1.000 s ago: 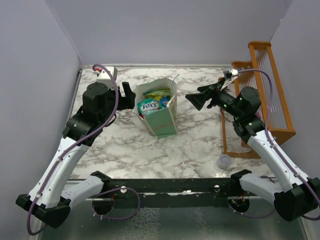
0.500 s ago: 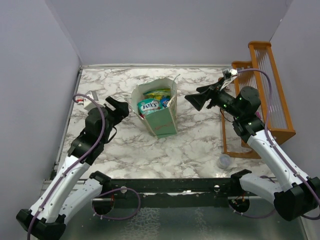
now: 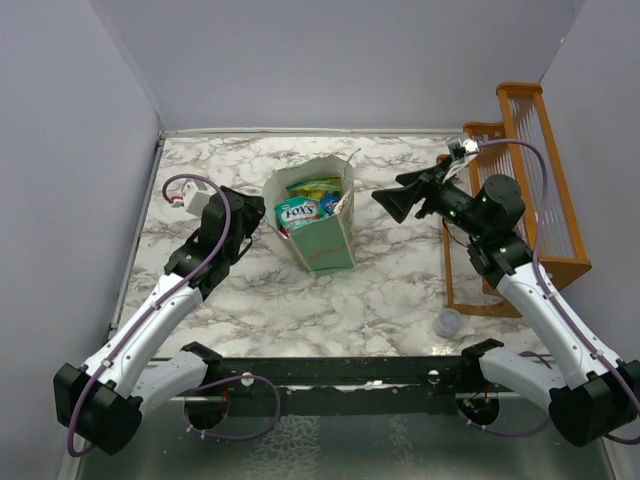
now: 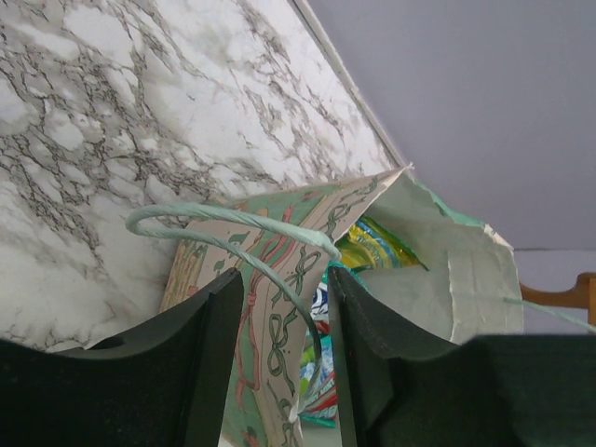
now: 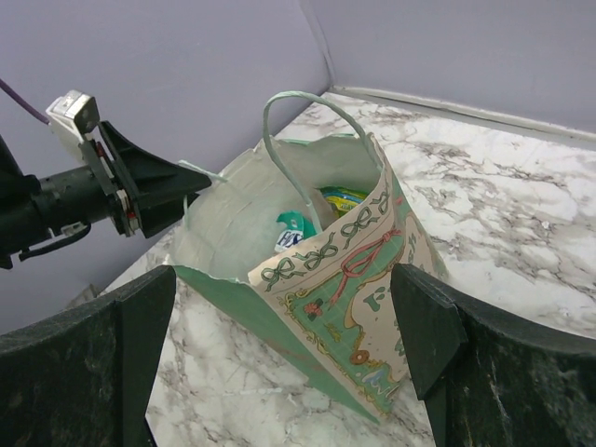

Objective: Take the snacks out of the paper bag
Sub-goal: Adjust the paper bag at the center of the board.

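- top external: the paper bag [image 3: 325, 240] stands upright on the marble table [image 3: 400, 290] with the snacks [image 3: 303, 208] inside. my left gripper [image 3: 257, 212] sits just beside its left wall, and my right gripper [image 3: 383, 203] is near its right side, apart from it.
- left wrist: the jaws are a little apart, framing the bag's string handle [image 4: 223, 212]. nothing is grasped, so i judge this the approach.
- right wrist: the jaws are spread wide, facing the open mouth. next i'd steady the bag on the left and reach in from the right for a top packet.

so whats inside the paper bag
Inside the paper bag: a teal packet, a green-yellow packet and a blue packet. Anything lower down is hidden by these and the bag's walls.
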